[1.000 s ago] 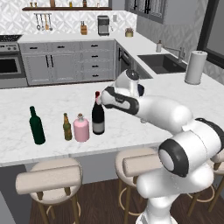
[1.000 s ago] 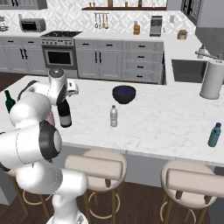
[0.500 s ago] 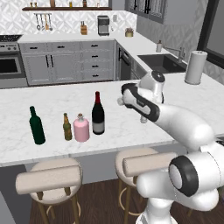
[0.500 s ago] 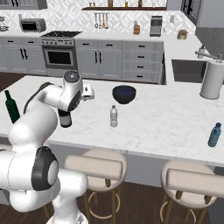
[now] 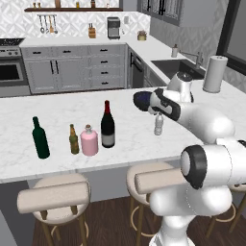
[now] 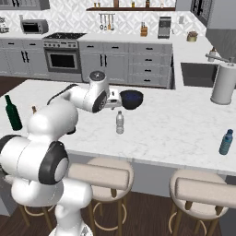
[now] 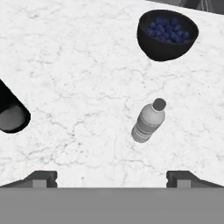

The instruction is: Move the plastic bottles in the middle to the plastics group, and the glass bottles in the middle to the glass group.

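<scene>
On the marble counter stand four bottles in a row — green bottle, amber bottle, pink bottle, wine bottle — plus one clear plastic bottle, apart, beneath the gripper, jaws wide, empty.

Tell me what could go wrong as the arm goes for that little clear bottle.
The clear bottle is slim and upright, so an off-centre descent by the open gripper might tip it over. The dark bowl sits close behind it and could get bumped. Carrying it to the blue bottle means a long sweep across the counter.
</scene>
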### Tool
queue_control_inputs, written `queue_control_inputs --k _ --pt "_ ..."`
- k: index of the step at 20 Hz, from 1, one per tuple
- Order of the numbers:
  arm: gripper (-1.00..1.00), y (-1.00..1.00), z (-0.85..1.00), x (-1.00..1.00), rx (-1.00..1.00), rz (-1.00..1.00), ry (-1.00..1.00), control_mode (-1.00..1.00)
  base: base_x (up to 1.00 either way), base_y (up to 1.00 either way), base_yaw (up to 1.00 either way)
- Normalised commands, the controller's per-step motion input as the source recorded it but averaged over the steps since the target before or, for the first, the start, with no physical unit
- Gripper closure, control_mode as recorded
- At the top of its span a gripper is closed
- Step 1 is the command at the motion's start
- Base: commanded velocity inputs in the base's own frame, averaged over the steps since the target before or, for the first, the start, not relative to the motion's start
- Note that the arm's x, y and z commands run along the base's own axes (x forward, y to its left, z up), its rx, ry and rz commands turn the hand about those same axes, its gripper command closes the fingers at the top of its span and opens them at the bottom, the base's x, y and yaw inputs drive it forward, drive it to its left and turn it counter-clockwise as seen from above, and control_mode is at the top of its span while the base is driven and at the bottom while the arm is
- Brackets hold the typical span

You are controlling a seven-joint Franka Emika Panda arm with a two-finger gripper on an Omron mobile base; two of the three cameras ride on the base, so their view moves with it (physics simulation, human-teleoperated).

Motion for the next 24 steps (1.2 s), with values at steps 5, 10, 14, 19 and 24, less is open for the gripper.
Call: queue_control_inputs --k 5,10,14,19,24 --pt "-1.0 -0.42 -0.35 0.62 -0.07 -0.03 0.18 -1.0 0.0 0.0 0.0" --pt "-1.0 -0.04 -0.41 0.48 -0.01 0.0 0.03 -1.0 0.0 0.0 0.0" --pt "-1.0 0.0 -0.54 0.5 -0.02 0.0 0.01 -1.0 0.0 0.0 0.0" --pt "-1.0 -0.22 -0.43 0.25 -0.01 -0.02 0.0 -1.0 0.0 0.0 0.0" --pt "-1.0 -0.21 -0.12 0.06 0.0 -0.02 0.0 -1.0 0.0 0.0 0.0"
